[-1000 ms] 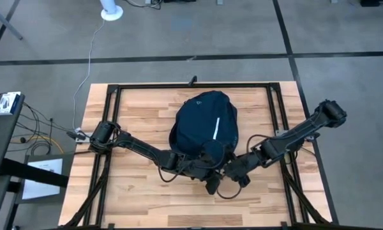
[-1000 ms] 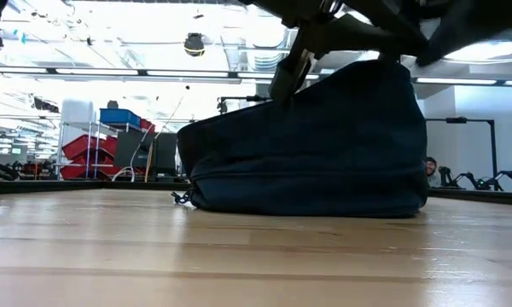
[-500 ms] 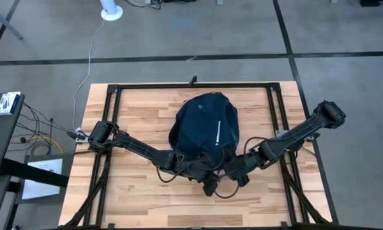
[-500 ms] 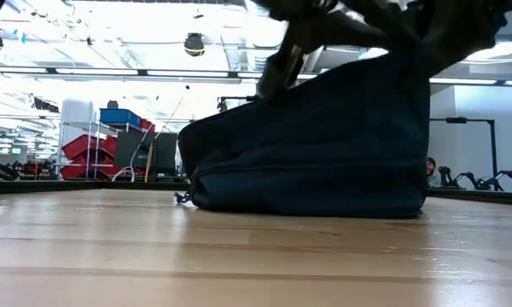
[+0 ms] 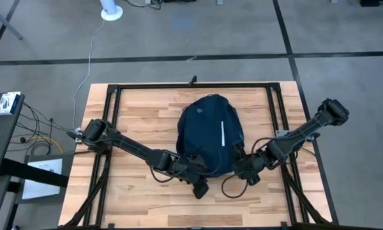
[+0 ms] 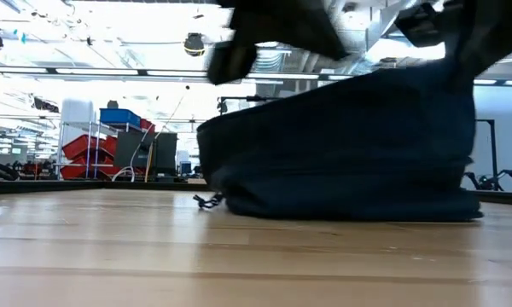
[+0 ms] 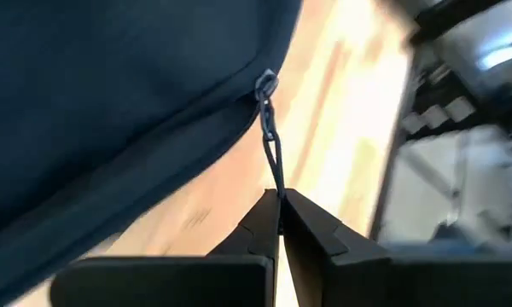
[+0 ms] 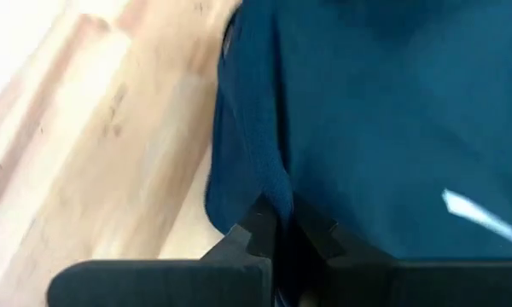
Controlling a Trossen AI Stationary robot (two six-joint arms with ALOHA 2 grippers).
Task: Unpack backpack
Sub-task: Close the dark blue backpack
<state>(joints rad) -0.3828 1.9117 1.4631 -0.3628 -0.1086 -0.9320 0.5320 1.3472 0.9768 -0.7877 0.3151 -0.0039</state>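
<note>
Left gripper (image 7: pixel 279 205) pinches the zipper pull (image 7: pixel 271 145); right gripper (image 8: pixel 282 223) clamps backpack (image 5: pixel 210 134) fabric beside it. Nothing is unpacked yet.

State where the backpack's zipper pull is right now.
In the left wrist view, the zipper pull hangs off the backpack, pinched in the shut left end effector above the wooden table.

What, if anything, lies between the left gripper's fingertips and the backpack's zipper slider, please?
In the left wrist view, only the thin zipper pull cord spans it: pinched in the shut left gripper, running to the slider on the backpack, over bare table.
</note>
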